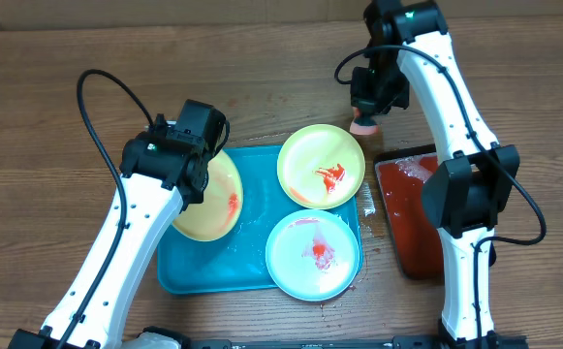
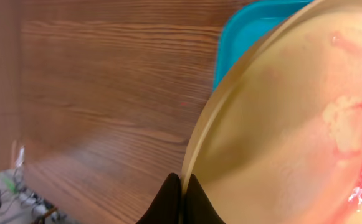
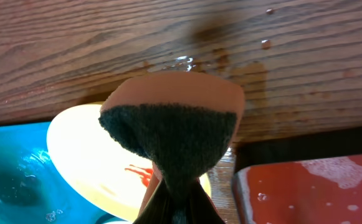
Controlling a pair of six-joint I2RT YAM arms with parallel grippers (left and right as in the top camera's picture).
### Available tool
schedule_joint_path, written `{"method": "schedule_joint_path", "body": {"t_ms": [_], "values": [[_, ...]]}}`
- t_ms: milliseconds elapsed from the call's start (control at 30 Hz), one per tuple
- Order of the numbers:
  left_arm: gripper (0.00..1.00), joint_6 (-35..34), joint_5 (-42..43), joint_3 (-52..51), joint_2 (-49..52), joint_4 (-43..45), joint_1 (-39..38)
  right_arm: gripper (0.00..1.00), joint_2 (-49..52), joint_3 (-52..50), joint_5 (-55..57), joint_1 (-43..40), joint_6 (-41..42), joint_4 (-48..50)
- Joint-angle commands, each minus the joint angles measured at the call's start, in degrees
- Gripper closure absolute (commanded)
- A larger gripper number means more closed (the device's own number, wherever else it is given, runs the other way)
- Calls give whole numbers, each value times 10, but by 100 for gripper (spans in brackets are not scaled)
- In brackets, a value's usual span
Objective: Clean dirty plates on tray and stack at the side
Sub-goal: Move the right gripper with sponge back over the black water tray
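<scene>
My left gripper point(image 1: 202, 173) is shut on the rim of a yellow-green plate point(image 1: 213, 206), tilted over the left part of the turquoise tray point(image 1: 199, 267); the rim sits between the fingers point(image 2: 182, 199) and the plate point(image 2: 293, 124) shows a red smear. A pale green plate point(image 1: 320, 165) with red sauce rests at the tray's back right. A pale blue plate point(image 1: 312, 254) with red sauce lies at the front right. My right gripper point(image 1: 364, 116) is shut on a sponge point(image 3: 171, 134), orange with a dark scrub face, held above the table behind the pale green plate point(image 3: 87, 155).
A black tray with a red pad point(image 1: 412, 208) and foam stands to the right of the turquoise tray. Water drops and smears lie on the wood point(image 3: 230, 62) near the sponge. Bare wood tabletop point(image 1: 58, 194) extends left of the tray.
</scene>
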Motion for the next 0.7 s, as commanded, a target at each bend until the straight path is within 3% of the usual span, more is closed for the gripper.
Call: {"method": "schedule_joint_path", "body": {"t_ms": [0, 200, 400, 667], "values": [[96, -49, -57, 14, -10, -4, -2, 96, -43, 16, -10, -2, -4, 0], [96, -44, -84, 15, -10, -4, -14, 96, -59, 16, 1, -2, -3, 0], [95, -1, -121, 15, -10, -4, -51, 96, -68, 16, 90, -11, 36, -36], [96, 1, -127, 15, -10, -5, -95, 96, -96, 15, 97, -30, 45, -36]]}}
